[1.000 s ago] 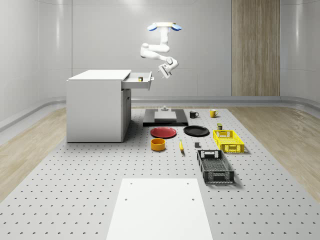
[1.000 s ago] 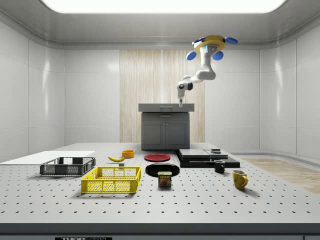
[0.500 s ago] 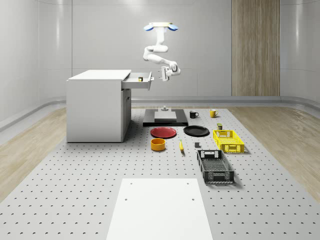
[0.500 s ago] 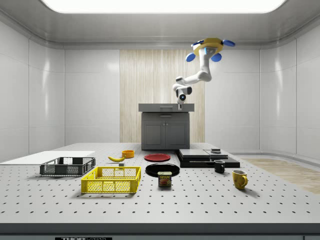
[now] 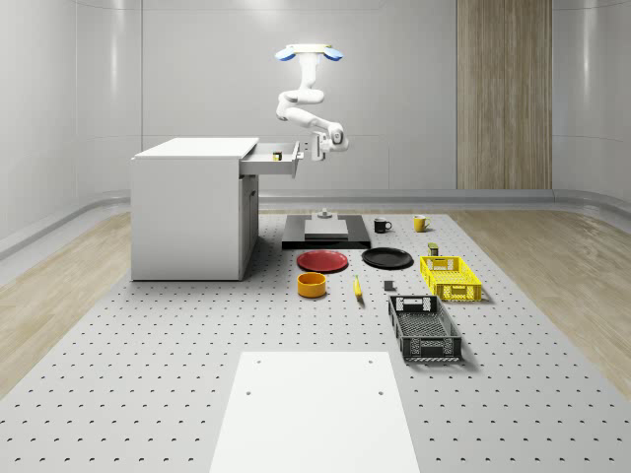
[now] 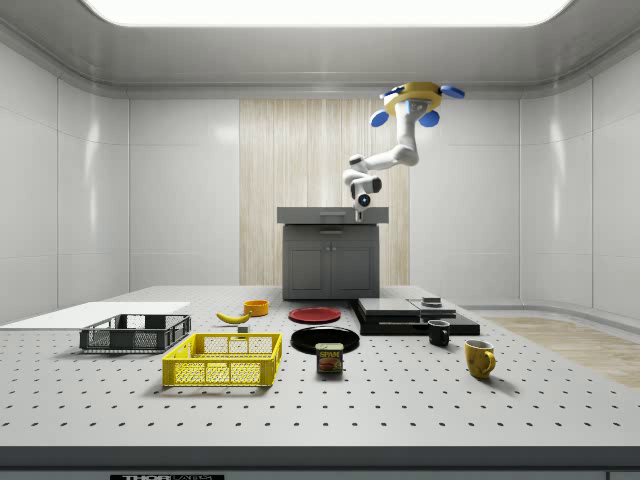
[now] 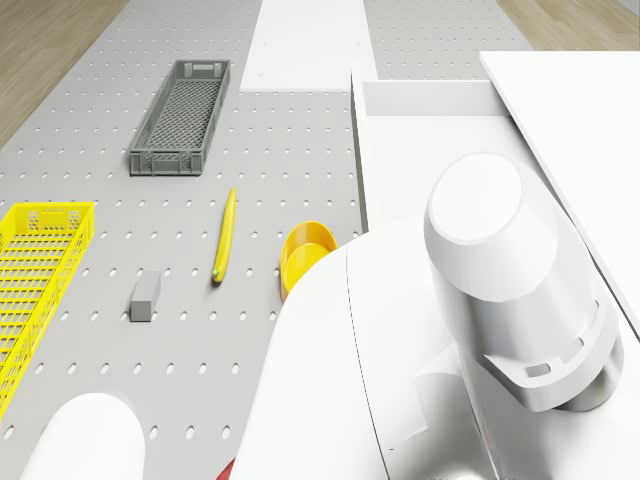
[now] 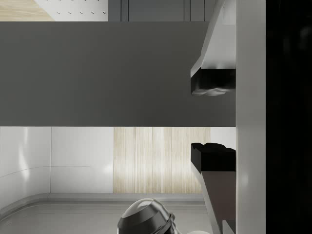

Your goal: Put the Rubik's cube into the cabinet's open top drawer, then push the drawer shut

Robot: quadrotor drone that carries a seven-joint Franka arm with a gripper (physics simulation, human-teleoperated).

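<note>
Drone [image 5: 309, 52] hovers by drawer [image 5: 273, 161] front; cube [image 5: 278, 154] inside, pincer [image 5: 317, 150] spread, just beside.

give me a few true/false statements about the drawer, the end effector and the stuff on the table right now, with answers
1. The cabinet's top drawer is pulled out. True.
2. The end effector is level with the drawer's front, just off it on the whole-scene view's right. True.
3. The drone rests on the cabinet top. False: it hovers in the air, above and just beyond the drawer's front.
4. The banana lies inside the yellow basket. False: it lies on the table between the yellow bowl and the grey basket.
5. A small yellow-faced object sits in the drawer. True.
</note>
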